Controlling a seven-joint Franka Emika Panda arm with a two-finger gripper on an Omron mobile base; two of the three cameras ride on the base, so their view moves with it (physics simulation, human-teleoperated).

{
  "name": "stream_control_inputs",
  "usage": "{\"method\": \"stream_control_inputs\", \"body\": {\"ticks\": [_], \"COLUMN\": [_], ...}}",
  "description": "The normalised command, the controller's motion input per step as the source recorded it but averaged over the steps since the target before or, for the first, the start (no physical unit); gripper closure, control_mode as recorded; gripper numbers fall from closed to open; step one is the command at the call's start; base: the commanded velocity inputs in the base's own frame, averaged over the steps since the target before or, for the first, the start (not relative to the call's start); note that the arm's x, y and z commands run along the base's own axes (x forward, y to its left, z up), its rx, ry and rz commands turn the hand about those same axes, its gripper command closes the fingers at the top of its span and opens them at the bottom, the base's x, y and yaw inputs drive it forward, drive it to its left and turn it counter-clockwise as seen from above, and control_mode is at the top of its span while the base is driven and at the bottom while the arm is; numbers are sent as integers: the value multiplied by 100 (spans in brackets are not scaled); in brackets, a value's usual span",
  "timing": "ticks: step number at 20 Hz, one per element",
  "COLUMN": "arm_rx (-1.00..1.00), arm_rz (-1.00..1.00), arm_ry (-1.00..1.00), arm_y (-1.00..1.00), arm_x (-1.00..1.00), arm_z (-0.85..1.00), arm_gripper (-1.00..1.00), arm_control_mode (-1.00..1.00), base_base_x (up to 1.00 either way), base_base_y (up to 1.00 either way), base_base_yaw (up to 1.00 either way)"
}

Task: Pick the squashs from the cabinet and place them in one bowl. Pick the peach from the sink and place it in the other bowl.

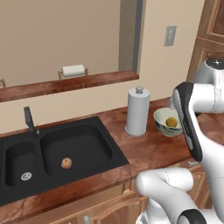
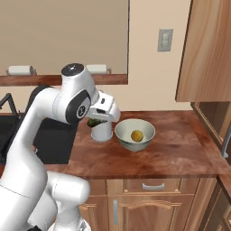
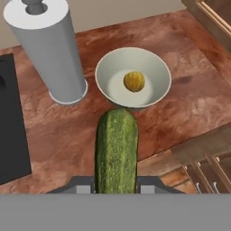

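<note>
Grey paper towel roll (image 3: 47, 49) stands just left of the pale bowl (image 3: 155, 67), which holds the yellow squash (image 3: 134, 81). My jaws grasp the green squash (image 3: 116, 151), its long axis pointing at that bowl.

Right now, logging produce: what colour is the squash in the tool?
Dark green squash, mottled with paler speckles; clearest in the hand view.

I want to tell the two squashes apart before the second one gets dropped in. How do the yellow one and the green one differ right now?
The yellow squash is small and rounded; the green squash is long, dark and bumpy-skinned. The yellow squash lies inside the pale bowl; the green squash is clamped in the tool, above the counter just short of the bowl. Both are off the cabinet shelf.
</note>
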Motion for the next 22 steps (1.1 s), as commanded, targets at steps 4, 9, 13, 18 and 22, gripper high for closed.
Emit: {"method": "stream_control_inputs", "body": {"ticks": [4, 9, 13, 18, 22], "arm_rx": [0, 0, 0, 0, 0], "arm_rz": [0, 0, 0, 0, 0], "arm_ry": [0, -1, 0, 0, 0], "arm_y": [-19, -21, -14, -12, -26], "arm_x": [37, 51, 61, 63, 59], "arm_z": [-3, -15, -21, -27, -15], "arm_gripper": [100, 100, 100, 100, 100], "arm_control_mode": [-100, -100, -100, -100, -100], "base_base_x": [0, 0, 0, 0, 0], "base_base_y": [0, 0, 0, 0, 0], "base_base_yaw": [0, 0, 0, 0, 0]}}
